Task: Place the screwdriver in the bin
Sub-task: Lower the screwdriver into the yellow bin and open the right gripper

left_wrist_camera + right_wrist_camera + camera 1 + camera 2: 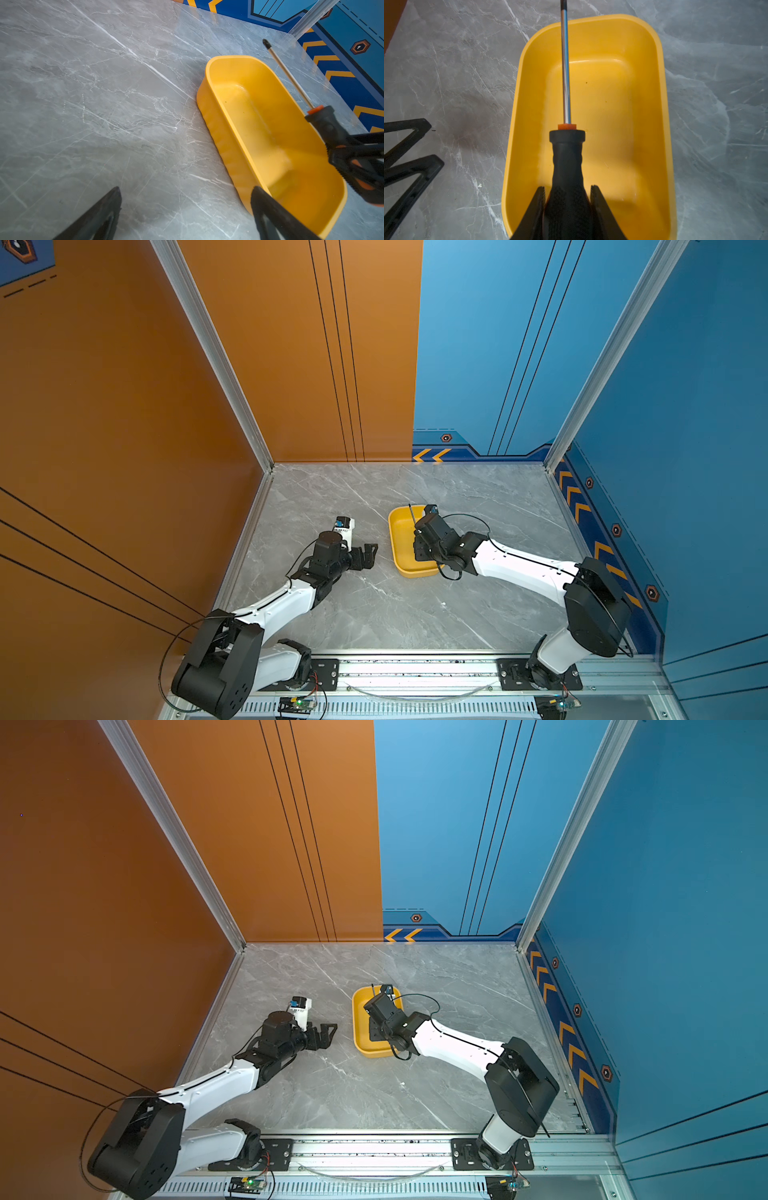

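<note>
Right gripper (pixel 568 199) nearest lens in right wrist view, jaws pinching black handle of screwdriver (pixel 566 158). Screwdriver held above bin (pixel 652 128), not resting in it; shaft runs along bin's length, tip past bin's far rim. Bin sits on grey marble table (pixel 340 497), yellow, nothing inside. Left gripper (pixel 368 553) just beside bin, on side away from right arm, jaws spread, holding nothing.

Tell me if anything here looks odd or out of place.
Nothing damaged or spilled. The screwdriver is held in the right claw above the yellow bin, and its tip reaches past the bin's far rim.
</note>
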You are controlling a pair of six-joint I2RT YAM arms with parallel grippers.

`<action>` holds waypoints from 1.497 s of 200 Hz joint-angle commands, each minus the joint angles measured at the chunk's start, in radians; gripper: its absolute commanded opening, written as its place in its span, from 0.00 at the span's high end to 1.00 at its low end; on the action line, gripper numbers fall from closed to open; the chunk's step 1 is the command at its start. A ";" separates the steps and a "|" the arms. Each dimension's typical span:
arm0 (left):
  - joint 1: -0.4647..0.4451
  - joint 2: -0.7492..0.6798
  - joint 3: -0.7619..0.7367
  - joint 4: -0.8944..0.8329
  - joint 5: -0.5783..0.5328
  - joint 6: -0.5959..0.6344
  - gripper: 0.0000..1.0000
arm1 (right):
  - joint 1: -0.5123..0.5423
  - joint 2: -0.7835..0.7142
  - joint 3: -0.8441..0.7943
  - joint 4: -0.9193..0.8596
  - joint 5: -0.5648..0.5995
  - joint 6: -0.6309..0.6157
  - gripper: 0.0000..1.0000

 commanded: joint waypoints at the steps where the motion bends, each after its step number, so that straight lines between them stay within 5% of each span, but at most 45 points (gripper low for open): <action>1: 0.010 -0.016 -0.017 -0.015 0.016 0.005 0.02 | 0.016 0.026 0.030 -0.015 0.066 0.051 0.84; 221: 0.026 -0.042 -0.043 -0.015 0.027 0.002 0.02 | 0.006 0.257 0.104 -0.052 0.093 0.051 0.82; 299: 0.028 -0.038 -0.047 -0.015 0.028 -0.001 0.02 | -0.002 0.269 0.107 -0.056 0.094 0.046 0.71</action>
